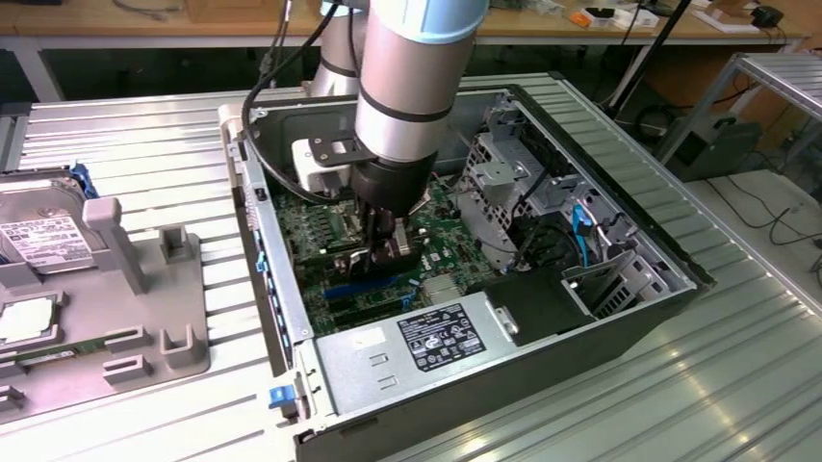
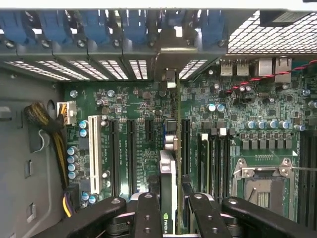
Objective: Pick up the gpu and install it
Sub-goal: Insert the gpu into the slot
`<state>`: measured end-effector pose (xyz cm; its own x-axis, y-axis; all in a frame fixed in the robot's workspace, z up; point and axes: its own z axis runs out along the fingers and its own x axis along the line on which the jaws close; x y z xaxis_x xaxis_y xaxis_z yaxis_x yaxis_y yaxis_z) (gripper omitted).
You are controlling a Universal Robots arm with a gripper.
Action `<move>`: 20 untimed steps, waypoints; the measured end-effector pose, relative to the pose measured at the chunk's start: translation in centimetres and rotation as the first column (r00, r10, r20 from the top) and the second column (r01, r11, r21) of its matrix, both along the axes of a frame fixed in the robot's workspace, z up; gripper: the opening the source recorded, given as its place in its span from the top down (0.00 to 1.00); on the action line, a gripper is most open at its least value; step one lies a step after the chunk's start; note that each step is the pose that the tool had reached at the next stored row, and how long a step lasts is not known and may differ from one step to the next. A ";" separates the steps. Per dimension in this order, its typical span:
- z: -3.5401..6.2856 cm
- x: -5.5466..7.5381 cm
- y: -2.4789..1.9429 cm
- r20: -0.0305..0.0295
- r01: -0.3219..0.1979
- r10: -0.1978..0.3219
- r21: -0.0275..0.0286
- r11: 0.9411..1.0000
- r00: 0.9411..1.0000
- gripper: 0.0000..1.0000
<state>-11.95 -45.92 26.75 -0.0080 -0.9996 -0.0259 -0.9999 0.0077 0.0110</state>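
Observation:
In the wrist view the gpu [image 2: 168,173] is seen edge-on, a thin card with a green logo near my fingers. It stands upright over the green motherboard [image 2: 133,99], between the long black expansion slots [image 2: 131,148]. Its silver bracket [image 2: 166,49] reaches the rear slot openings of the case. My gripper [image 2: 171,206] is shut on the card, one black finger [image 2: 147,213] on each side. I cannot tell whether the card's edge sits in a slot. In the exterior view my gripper [image 1: 385,248] is deep inside the open computer case [image 1: 642,241], just above the motherboard [image 1: 315,226].
A silver power supply [image 1: 424,337] sits at the case's near end, and drive cages and cables [image 1: 514,183] on the exterior view's right. A grey parts tray [image 1: 129,308] on the exterior view's left holds a hard drive [image 1: 38,236] and a green memory stick [image 1: 52,352]. The empty CPU socket [image 2: 260,183] lies beside my fingers.

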 end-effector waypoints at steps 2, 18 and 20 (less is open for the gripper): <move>-0.22 -0.1 0.00 0.000 0.000 0.000 0.000 1.000 1.000 0.73; -0.14 -0.4 -0.60 0.000 0.000 0.000 0.000 1.000 1.000 0.73; -0.14 -0.4 -0.62 0.000 0.000 0.000 0.000 1.000 1.000 0.73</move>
